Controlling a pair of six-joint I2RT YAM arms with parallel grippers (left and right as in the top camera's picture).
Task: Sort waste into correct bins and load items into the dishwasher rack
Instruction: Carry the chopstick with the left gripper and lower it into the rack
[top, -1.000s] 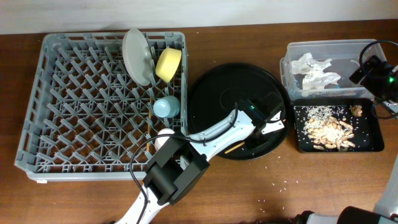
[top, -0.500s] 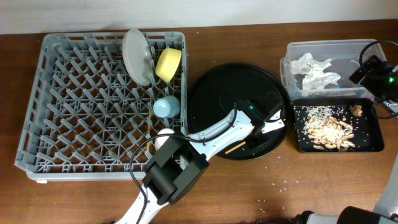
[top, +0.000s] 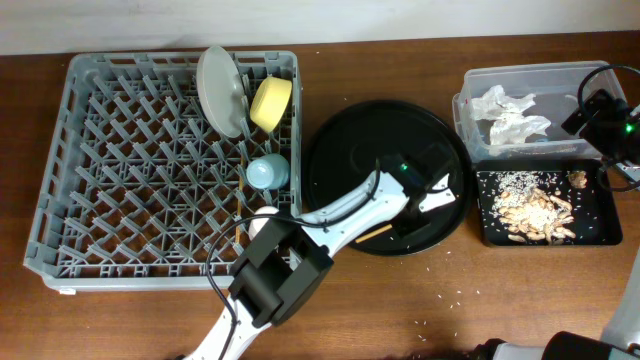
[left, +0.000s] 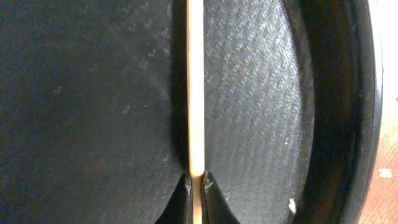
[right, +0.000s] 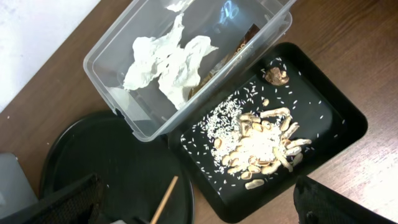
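My left gripper (top: 425, 195) is over the right side of the large round black tray (top: 350, 150), shut on a thin wooden chopstick (left: 196, 87). The chopstick's free end lies inside the tray's front rim (top: 375, 236) and also shows in the right wrist view (right: 165, 199). My right gripper (top: 600, 110) is open and empty, high above the bins. The grey rack (top: 100, 200) holds the white plate (top: 218, 90), the yellow bowl (top: 270, 103) and the light blue cup (top: 266, 172). A pale cup (top: 262, 222) is partly hidden by the left arm. A second chopstick is visible in the grey rack.
The clear tub (top: 470, 85) at the back right holds white tissues (top: 510, 115). The shallow black tray (top: 485, 235) in front of it holds food scraps and rice (top: 530, 208). Rice crumbs lie on the wood near the front.
My left gripper has closed on the chopstick in the round tray. The right arm has not moved.
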